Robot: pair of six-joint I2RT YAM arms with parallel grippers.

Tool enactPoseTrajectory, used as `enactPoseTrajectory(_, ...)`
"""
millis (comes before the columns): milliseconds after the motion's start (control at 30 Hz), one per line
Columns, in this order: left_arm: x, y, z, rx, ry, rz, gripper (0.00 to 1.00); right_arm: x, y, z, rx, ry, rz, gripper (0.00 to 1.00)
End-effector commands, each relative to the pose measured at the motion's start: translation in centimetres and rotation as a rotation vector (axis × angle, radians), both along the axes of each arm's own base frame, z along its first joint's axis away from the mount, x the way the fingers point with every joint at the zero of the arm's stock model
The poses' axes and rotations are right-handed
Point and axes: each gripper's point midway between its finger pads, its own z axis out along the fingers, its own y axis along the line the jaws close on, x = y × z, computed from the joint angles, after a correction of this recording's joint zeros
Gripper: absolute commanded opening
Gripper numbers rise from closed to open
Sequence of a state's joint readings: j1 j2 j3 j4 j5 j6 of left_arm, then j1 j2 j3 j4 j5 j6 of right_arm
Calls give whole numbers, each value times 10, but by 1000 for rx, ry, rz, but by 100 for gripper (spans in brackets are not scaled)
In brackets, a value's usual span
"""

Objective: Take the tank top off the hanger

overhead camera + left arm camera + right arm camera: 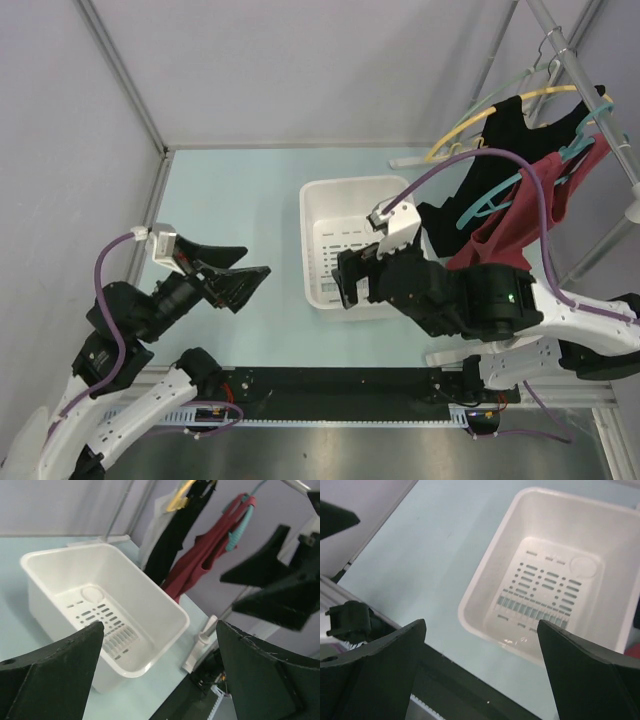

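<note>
Overhead, from left to right: the left gripper (255,262), jaws spread wide and holding nothing, hovers above the pale table (230,200). At centre stands a white basket (312,215). The right gripper (345,285), likewise wide and empty, hangs over the basket's near rim. At far right, a black tank top (500,150) on a yellow hanger (470,120) and a maroon tank top (505,235) on a teal hanger (490,203) hang from the rail (590,90), apart from both grippers.

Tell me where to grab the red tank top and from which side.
Probably pinch the red tank top at its loose lower body, hanging free below the teal hanger. Come from the basket side; its straps are looped over the hanger.
</note>
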State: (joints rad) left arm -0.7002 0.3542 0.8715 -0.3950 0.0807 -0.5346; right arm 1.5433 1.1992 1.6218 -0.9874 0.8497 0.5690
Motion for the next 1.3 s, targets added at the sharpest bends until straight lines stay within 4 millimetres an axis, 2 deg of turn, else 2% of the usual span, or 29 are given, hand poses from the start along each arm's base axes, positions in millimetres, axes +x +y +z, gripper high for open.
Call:
enactPoseTrajectory(0, -5, -33, 27, 56, -53, -170, 100, 25, -2, 34, 7, -69, -6, 100)
enactPoseTrajectory(33, -5, -41, 27, 71, -46, -208, 99, 34, -6, 43, 38, -71, -19, 100)
enactPoseTrajectory(67, -6, -47, 28, 78, -43, -243, 99, 31, 4, 51, 68, -75, 56, 100)
enactPoseTrajectory(100, -1, -58, 29, 93, -33, -273, 99, 32, 4, 60, 97, -82, 85, 100)
enactPoseTrajectory(133, -5, -65, 31, 95, -38, -324, 99, 33, 3, 70, 123, -91, 105, 100)
enactPoseTrajectory(200, 1, -79, 40, 91, -44, -369, 99, 48, -7, 85, 159, -106, 52, 100)
enactPoseTrajectory(233, -2, -85, 43, 88, -43, -415, 98, 53, -14, 102, 190, -122, 23, 100)
enactPoseTrajectory(300, -1, -95, 56, 72, -60, -450, 97, 68, -29, 106, 146, -127, -51, 100)
enactPoseTrajectory(333, 5, -106, 53, 80, -39, -466, 96, 77, -30, 107, 112, -139, -98, 100)
enactPoseTrajectory(400, 0, -120, 68, 65, -93, -500, 96, 79, -46, 129, 81, -183, -126, 100)
enactPoseTrajectory(433, 7, -135, 62, 86, -77, -512, 96, 86, -46, 128, 41, -196, -162, 100)
enactPoseTrajectory(500, 1, -155, 75, 95, -124, -543, 96, 88, -63, 143, 40, -224, -211, 100)
enactPoseTrajectory(533, 0, -174, 67, 120, -112, -576, 96, 91, -72, 147, 24, -243, -251, 100)
enactPoseTrajectory(567, 5, -182, 79, 112, -142, -556, 95, 90, -81, 155, 45, -258, -272, 100)
enactPoseTrajectory(633, 6, -199, 84, 134, -192, -548, 95, 91, -95, 165, 50, -292, -309, 100)
enactPoseTrajectory(700, 19, -222, 90, 163, -246, -523, 95, 88, -111, 178, 87, -321, -338, 100)
enactPoseTrajectory(833, 28, -269, 102, 171, -332, -509, 95, 88, -151, 196, 93, -375, -463, 100)
enactPoseTrajectory(867, 28, -274, 122, 140, -371, -503, 95, 88, -158, 201, 90, -390, -486, 100)
enactPoseTrajectory(900, 36, -293, 107, 171, -371, -510, 95, 86, -167, 204, 100, -395, -510, 100)
enactPoseTrajectory(933, 39, -300, 108, 167, -387, -501, 95, 86, -178, 206, 83, -403, -551, 100)
enactPoseTrajectory(967, 43, -306, 119, 132, -425, -484, 95, 85, -184, 209, 67, -417, -571, 100)
enactPoseTrajectory(1000, 51, -318, 112, 137, -425, -475, 96, 84, -191, 211, 66, -422, -587, 100)
enactPoseTrajectory(1067, 59, -328, 120, 111, -453, -449, 97, 81, -201, 213, 18, -438, -634, 100)
enactPoseTrajectory(1100, 65, -342, 107, 129, -445, -459, 97, 77, -215, 214, 14, -435, -676, 99)
enactPoseTrajectory(1133, 65, -348, 106, 126, -447, -471, 98, 77, -213, 215, 32, -437, -695, 100)
enactPoseTrajectory(1167, 65, -351, 117, 105, -459, -476, 97, 73, -208, 214, 28, -435, -681, 100)
enactPoseTrajectory(1200, 65, -357, 114, 104, -453, -491, 98, 68, -222, 211, -123, -448, -693, 100)
enactPoseTrajectory(1233, 69, -368, 103, 116, -438, -505, 97, 62, -242, 229, 130, -395, -743, 100)
enactPoseTrajectory(1267, 70, -372, 106, 107, -440, -506, 98, 59, -220, 214, 95, -393, -675, 100)
